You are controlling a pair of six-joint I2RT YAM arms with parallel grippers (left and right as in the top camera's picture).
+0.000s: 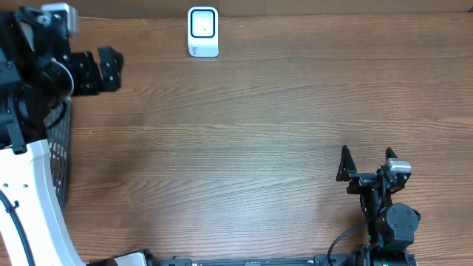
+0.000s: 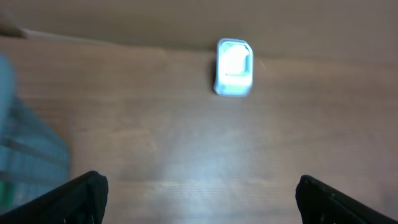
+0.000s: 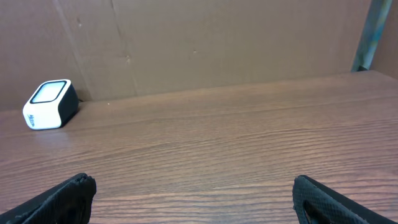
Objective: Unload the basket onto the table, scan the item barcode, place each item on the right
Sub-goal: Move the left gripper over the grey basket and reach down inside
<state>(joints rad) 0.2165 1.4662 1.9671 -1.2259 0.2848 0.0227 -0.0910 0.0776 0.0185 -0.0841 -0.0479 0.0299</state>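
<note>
Scanner (image 1: 203, 31) is parked at the far edge of the tabletop (image 1: 236, 133), a bit left of the middle, standing on its base with its pale window turned up; nothing is touching it and nothing is set near it.

Left gripper (image 1: 98, 70) is held up by the far left corner, just beside the far end of the basket (image 1: 59, 148) that sits along the left edge; its jaws are spread wide and nothing is gripped. In the left wrist view the scanner (image 2: 234, 67) is seen ahead and centred, pretty blurred, with only bare wood between the two fingers (image 2: 81, 199).

Right gripper (image 1: 366, 159) is kept low by the near right corner, well apart from the scanner; jaws also spread wide and nothing is caught in them. From the right wrist view the scanner (image 3: 50, 104) is seen far off to the left, right against the cardboard (image 3: 217, 43) that backs the far edge.

Whether anything is lying in the basket can't be told from these views; only the mesh side is seen.
</note>
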